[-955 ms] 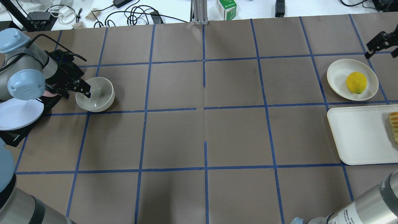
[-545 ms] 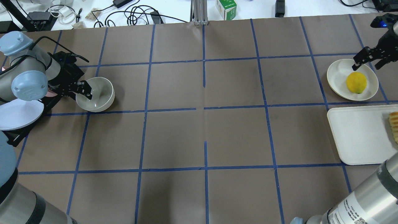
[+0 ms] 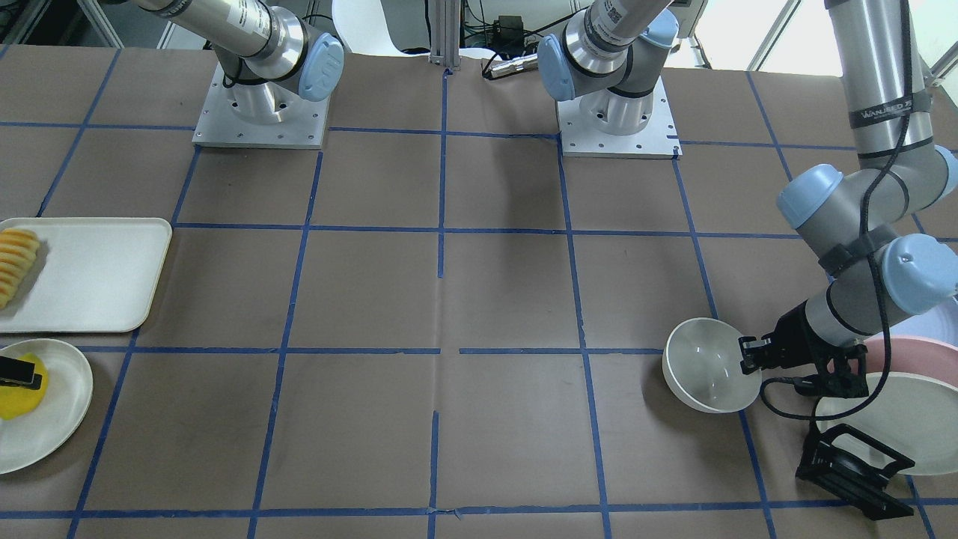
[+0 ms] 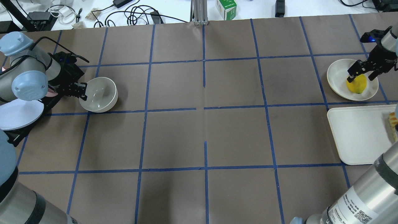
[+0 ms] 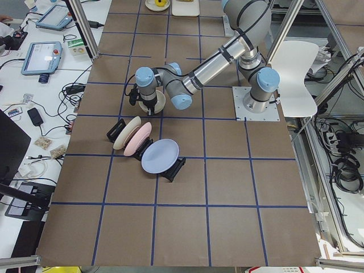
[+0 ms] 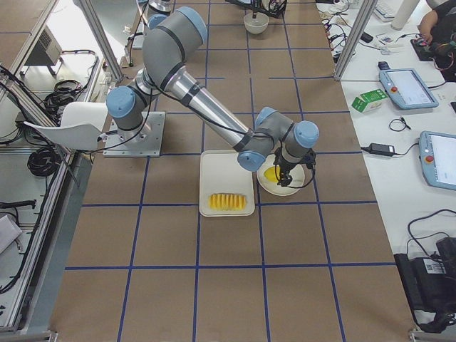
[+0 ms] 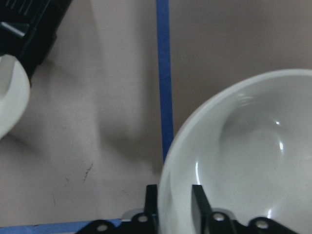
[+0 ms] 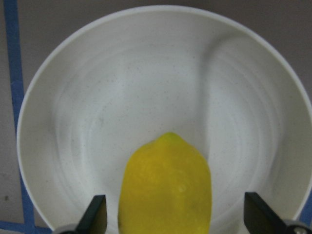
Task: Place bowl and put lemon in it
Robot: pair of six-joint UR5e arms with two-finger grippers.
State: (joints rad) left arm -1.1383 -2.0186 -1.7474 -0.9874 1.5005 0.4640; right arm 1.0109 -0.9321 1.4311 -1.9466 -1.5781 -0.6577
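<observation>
Overhead exterior: one bowl [image 4: 99,95], deep, round, glossy cream, at frame left; left pincer [image 4: 82,90] pinching its rim. One lemon [image 4: 357,84], yellow, oval, nub-ended, upper right on one shallow speckled plate [image 4: 337,79]; right pincer [image 4: 360,75] spread astride it. Brown desk [image 4: 174,133], blue-taped grid.
</observation>
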